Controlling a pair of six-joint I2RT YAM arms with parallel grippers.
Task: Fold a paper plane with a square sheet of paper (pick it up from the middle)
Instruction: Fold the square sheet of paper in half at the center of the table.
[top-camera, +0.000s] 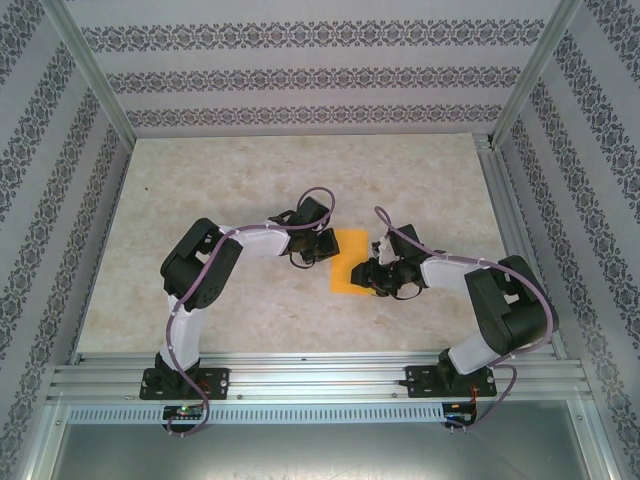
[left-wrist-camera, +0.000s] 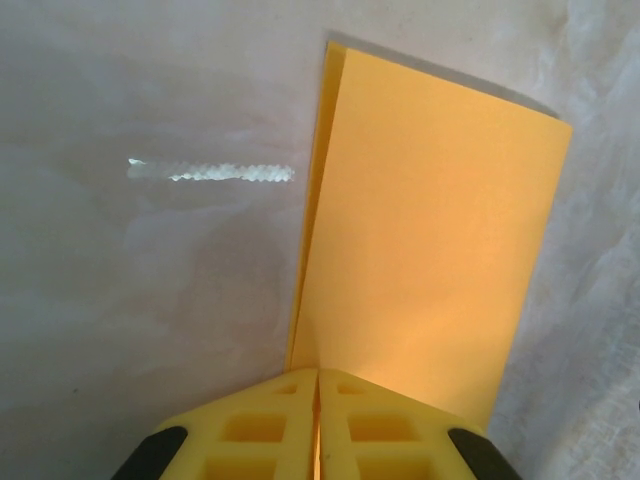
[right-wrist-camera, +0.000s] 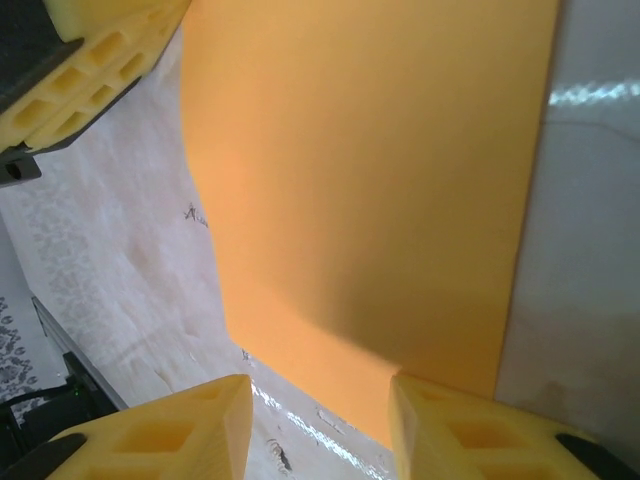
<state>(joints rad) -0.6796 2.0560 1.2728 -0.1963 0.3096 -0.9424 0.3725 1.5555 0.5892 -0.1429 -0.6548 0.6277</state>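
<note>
Working through an early fold, with the sheet of paper (top-camera: 350, 262) lying doubled over near the middle of the bench (top-camera: 250, 170), between the two arms. Pressing down one edge with the left tool (left-wrist-camera: 317, 375) closed tight, seemingly on both layers, while hovering the right tool (right-wrist-camera: 318, 392) open, fingers spread apart over the paper's other edge. Calling next, most likely, for pressing along the fold to sharpen the crease, then turning the nose corners in toward it.
</note>
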